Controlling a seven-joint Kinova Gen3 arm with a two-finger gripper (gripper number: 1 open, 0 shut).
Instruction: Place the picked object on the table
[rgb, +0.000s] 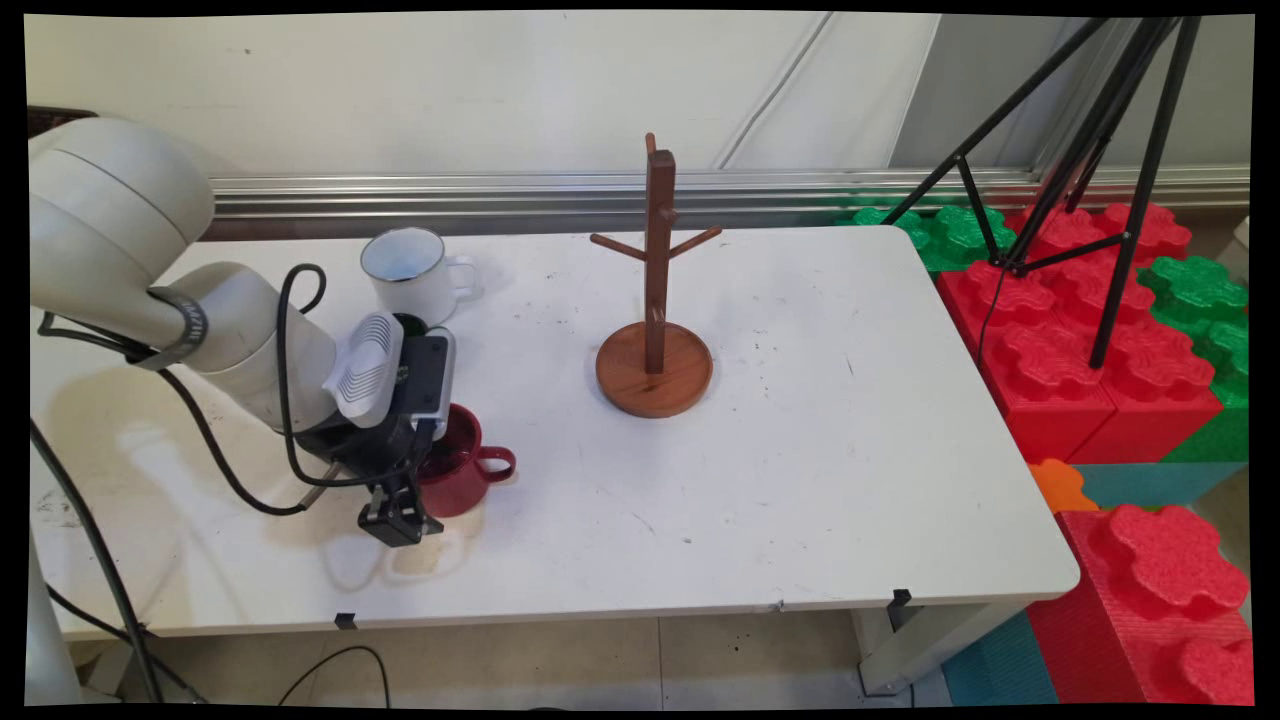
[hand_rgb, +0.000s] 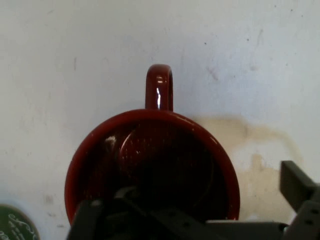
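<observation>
Your gripper (rgb: 400, 522) sits low over the table (rgb: 800, 470), its fingers spread wide and holding nothing. In the hand view the right finger (hand_rgb: 296, 186) stands clear of the red mug (hand_rgb: 150, 165), beyond its rim, while the other side of the linkage lies over the mug's near wall. Nothing is pinched as far as you can see.

The red mug (rgb: 465, 468) stands upright on the table, just beside the gripper, with its handle pointing away from the arm, towards the rack. A pale brown stain (hand_rgb: 250, 137) marks the table next to it.

Behind the hand, a green round thing (hand_rgb: 12, 225) shows only in part, so what it is cannot be told. Further back stands a white mug (rgb: 410, 272), also upright.

The wooden rack (rgb: 657, 290) stands mid-table, well apart from both mugs, and its pegs are bare: no mug hangs there, and neither has left the table.

Off the table's right edge are foam blocks (rgb: 1060, 350) and a black tripod (rgb: 1110, 150).
</observation>
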